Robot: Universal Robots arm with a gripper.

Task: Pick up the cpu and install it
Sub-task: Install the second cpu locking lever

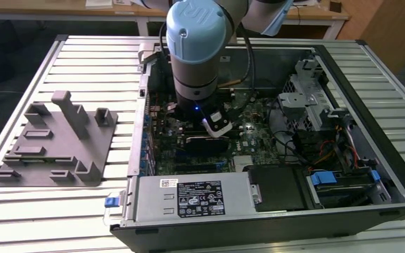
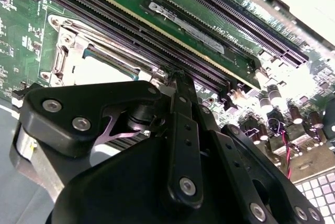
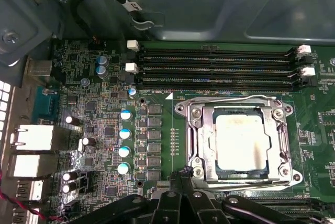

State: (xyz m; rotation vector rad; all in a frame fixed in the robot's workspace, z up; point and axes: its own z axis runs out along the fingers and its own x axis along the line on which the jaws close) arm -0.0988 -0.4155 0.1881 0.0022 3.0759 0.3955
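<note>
Left to right in the exterior view: grey fixture (image 1: 55, 145) on the table, then gripper (image 1: 217, 128) low inside the open case (image 1: 371, 137), fingers pressed together on nothing, beside the socket (image 3: 238, 143) where the cpu (image 3: 242, 143) lies seated.

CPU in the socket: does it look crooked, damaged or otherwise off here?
Nothing stands out. In the first wrist view the cpu lies flat and square inside the metal socket frame, its edges parallel to the frame. The gripper hangs just beside the frame's edge, apart from the chip.
</note>
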